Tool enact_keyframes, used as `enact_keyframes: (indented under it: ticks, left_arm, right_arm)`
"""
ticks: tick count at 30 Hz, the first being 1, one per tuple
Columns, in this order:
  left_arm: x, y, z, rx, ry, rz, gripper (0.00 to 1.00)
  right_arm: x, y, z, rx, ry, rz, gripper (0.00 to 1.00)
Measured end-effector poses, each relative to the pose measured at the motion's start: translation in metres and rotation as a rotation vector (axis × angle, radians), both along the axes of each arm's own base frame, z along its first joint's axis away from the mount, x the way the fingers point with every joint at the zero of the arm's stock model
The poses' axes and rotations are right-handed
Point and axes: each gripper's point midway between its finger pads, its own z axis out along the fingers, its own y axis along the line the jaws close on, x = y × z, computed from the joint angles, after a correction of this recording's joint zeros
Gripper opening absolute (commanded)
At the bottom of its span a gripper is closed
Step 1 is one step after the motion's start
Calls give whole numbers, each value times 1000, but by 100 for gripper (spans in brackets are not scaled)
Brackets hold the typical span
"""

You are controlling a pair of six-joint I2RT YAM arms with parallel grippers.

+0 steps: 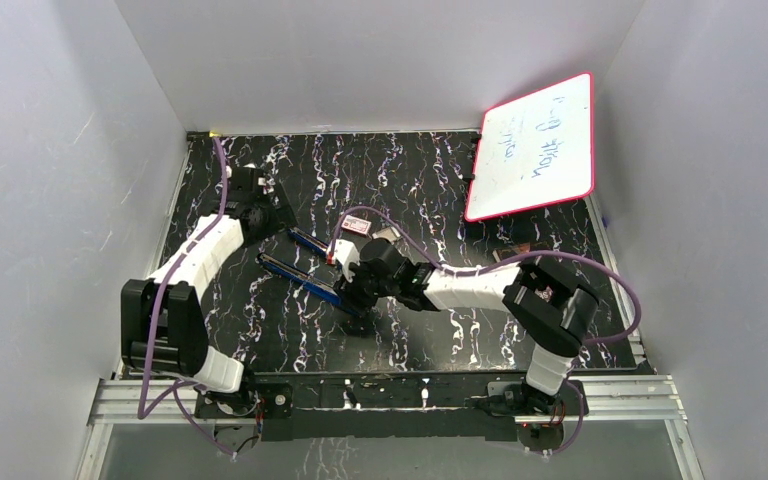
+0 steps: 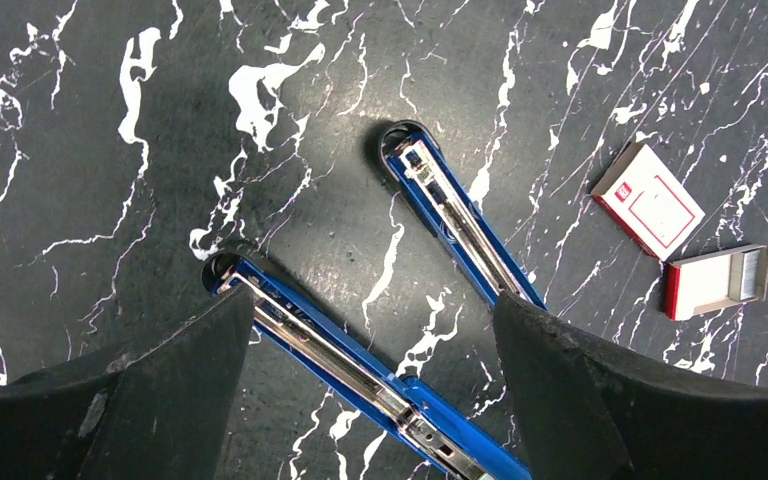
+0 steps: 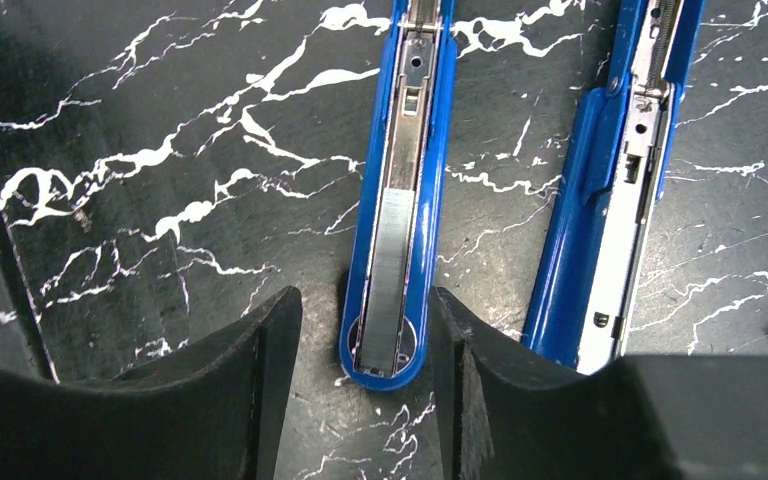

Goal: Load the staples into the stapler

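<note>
Two blue staplers lie swung open flat on the black marbled table, side by side. A silvery strip of staples (image 3: 390,270) sits in the channel of the left stapler (image 3: 400,180), reaching down to its rounded tip. My right gripper (image 3: 365,297) is open, its fingers on either side of that tip with a gap on the left. The other stapler (image 3: 610,200) lies to the right. My left gripper (image 2: 372,298) is open wide above the staplers (image 2: 360,372), holding nothing. The staples (image 2: 332,355) show in the nearer stapler.
A small red-and-white box (image 2: 648,198) and its pulled-out tray (image 2: 715,280) lie right of the staplers. A red-framed whiteboard (image 1: 535,145) leans at the back right. White walls enclose the table on three sides.
</note>
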Motion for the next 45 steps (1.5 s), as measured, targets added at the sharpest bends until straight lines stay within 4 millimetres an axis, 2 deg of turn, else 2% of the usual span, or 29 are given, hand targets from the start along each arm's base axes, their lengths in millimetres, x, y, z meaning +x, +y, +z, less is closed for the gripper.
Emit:
enact_keyframes:
  ticks: [4, 9, 15, 19, 24, 27, 33, 41, 45]
  left_arm:
    - [-4, 4, -2, 6, 2, 19, 89]
    - [-15, 7, -10, 9, 21, 37, 88]
    - [-19, 10, -15, 8, 33, 54, 88]
    - [-21, 10, -19, -1, 28, 68, 88]
    - [-26, 10, -24, -19, 33, 87, 88]
    - [-31, 8, -27, -45, 29, 110, 90]
    - [-47, -4, -33, -178, -16, 175, 98]
    - [-74, -29, -65, -424, -31, 280, 98]
    - [-71, -37, -63, -551, -116, 325, 98]
  right_arm:
    - [5, 1, -8, -13, -8, -44, 51]
    - [8, -9, -28, -68, 1, -94, 47]
    - [9, -10, -29, -75, -4, -102, 43]
    - [7, -11, -31, -64, -6, -103, 30]
    - [6, -11, -29, -41, -23, -99, 9]
    - [5, -10, -29, -27, -28, -94, 1]
    - [4, -9, -29, -9, -27, -88, 0]
    - [3, -8, -28, 2, -3, -111, 0]
    - [3, -8, -28, 7, 11, -122, 0]
